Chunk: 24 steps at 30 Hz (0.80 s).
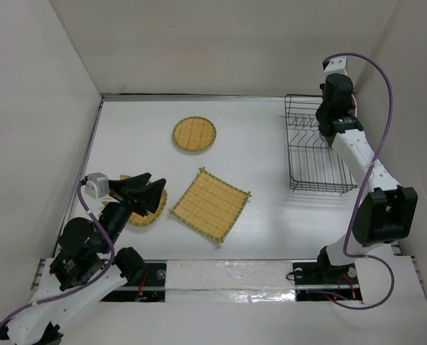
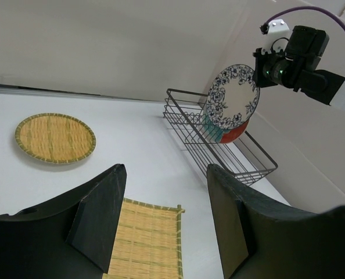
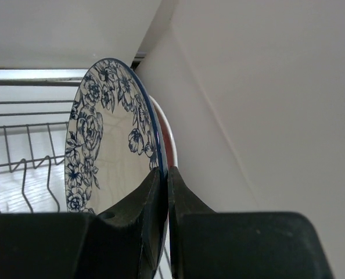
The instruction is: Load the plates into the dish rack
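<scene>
Plates not yet loaded lie flat on the counter (image 1: 264, 136), well apart from the dish rack (image 1: 310, 154) on its left. Nearest is one bamboo disc (image 1: 145, 215), partly hidden by the left pincer (image 2: 166, 173), whose jaws stand wide and empty, seemingly waiting its turn. Then come the square mat (image 1: 210, 204) and a second disc (image 1: 194, 134). Over the rack's far end the right pincer (image 3: 164, 171) clamps the floral plate (image 3: 111, 145) by its rim, upright, so it can drop between dividers just beside the red-edged plate (image 2: 230, 135) standing there.
</scene>
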Available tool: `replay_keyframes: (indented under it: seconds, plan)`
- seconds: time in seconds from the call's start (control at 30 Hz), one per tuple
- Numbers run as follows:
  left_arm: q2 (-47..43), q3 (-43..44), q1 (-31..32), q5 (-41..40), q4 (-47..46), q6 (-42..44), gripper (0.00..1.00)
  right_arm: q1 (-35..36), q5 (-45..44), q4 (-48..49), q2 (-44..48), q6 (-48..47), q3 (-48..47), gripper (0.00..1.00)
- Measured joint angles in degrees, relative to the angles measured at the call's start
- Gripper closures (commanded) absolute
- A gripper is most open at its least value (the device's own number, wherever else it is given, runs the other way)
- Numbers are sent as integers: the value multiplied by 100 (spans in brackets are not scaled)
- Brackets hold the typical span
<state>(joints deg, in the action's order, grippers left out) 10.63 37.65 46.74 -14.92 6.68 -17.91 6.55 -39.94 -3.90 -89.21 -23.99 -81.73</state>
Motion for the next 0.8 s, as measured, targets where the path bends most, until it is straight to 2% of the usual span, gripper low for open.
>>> replay_keyframes:
  seconds: [0.33, 0.8]
  plan:
    - [0, 0, 0, 15, 0, 0, 45, 48, -140, 693, -142, -1373, -116, 100]
    - [2, 0, 0, -4, 2, 2, 45, -114, -116, 905, -581, -1923, -149, 100]
